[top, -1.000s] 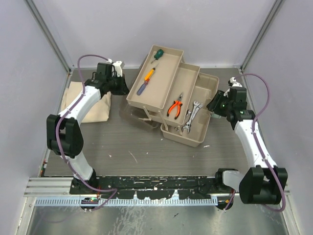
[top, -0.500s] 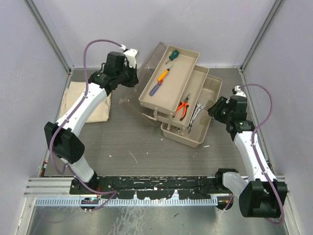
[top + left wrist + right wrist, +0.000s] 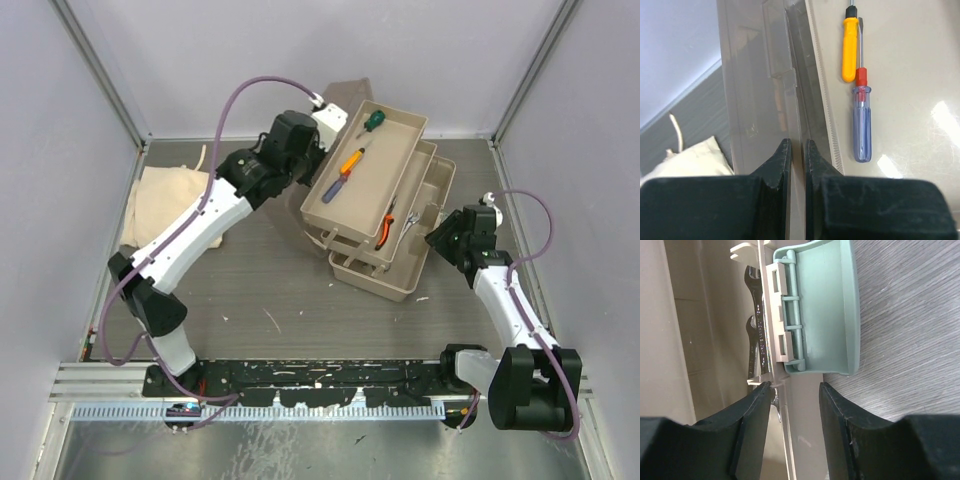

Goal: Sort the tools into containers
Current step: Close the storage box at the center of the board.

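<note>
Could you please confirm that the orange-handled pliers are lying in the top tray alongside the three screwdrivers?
Not quite. The top external view shows the orange-handled pliers in the middle tray, one step below. Only the three screwdrivers lie in the top tray.

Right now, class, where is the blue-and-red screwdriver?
In the top view, the blue-and-red screwdriver lies in the toolbox's top tray, at its nearer end, next to the orange screwdriver, with the green screwdriver at the far end.
</note>
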You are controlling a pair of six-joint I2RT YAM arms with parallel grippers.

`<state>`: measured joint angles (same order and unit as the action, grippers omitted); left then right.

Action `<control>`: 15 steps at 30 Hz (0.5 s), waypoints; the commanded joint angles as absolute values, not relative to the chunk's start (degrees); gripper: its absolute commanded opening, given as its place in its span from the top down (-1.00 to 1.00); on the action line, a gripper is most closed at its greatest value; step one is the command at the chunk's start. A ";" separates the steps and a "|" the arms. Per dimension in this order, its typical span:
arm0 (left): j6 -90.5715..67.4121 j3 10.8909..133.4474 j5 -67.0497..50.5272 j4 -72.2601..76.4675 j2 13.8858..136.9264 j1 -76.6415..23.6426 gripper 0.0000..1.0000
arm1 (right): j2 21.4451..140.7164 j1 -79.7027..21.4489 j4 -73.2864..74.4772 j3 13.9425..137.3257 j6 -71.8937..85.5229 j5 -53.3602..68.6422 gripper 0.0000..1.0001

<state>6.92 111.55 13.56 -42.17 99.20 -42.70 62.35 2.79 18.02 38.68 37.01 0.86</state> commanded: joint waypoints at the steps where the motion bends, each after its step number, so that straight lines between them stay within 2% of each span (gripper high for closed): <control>1: 13.27 117.28 19.16 -43.90 101.28 -50.38 1.00 | 63.77 3.70 14.10 36.71 39.95 1.17 0.03; 10: 25.78 123.83 41.93 -44.82 111.88 -63.99 1.00 | 62.04 7.34 13.43 37.13 41.10 6.70 0.03; 15: 35.33 121.20 51.32 -38.20 116.01 -67.86 1.00 | 58.07 11.67 15.13 39.34 42.33 11.53 0.03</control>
